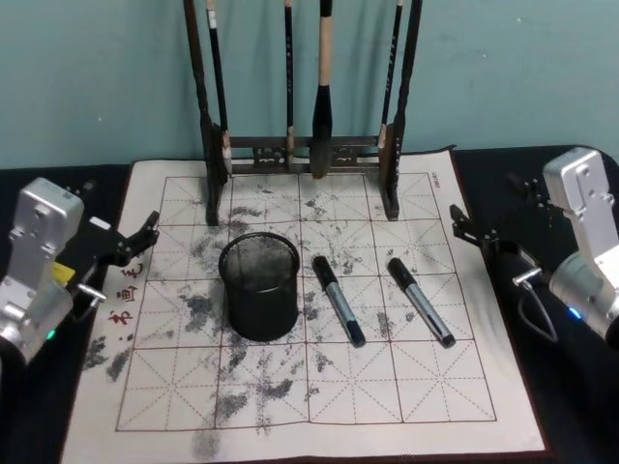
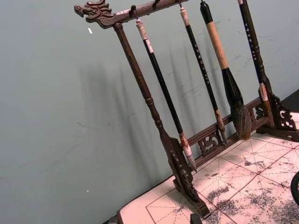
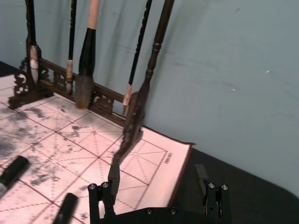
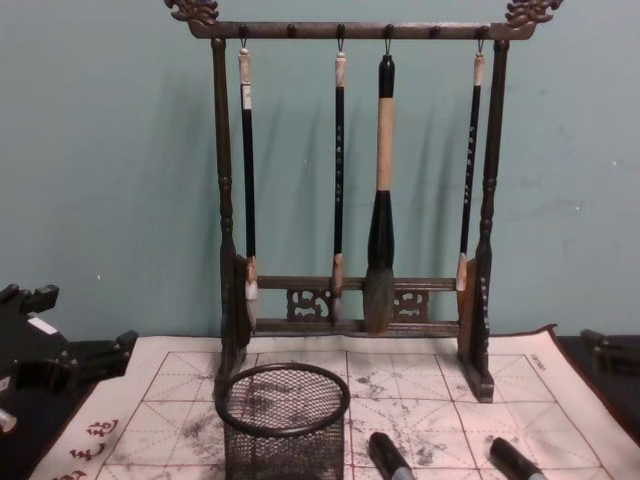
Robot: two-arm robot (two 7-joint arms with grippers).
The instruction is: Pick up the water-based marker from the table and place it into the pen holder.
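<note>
Black right-hand marker (image 1: 421, 302) lying front-to-back, nearest right gripper (image 1: 457, 222), jaws apart; left gripper (image 1: 150, 230) left of pen holder (image 1: 258, 285), jaws apart too.

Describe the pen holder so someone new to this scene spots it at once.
On the cream gridded mat, a tall wooden brush rack stands at the far edge. In front of its left post sits the pen holder, left marker and right marker lying flat to its right. Between the idle left gripper and right gripper, it is the only upright black wire-mesh cup.
</note>
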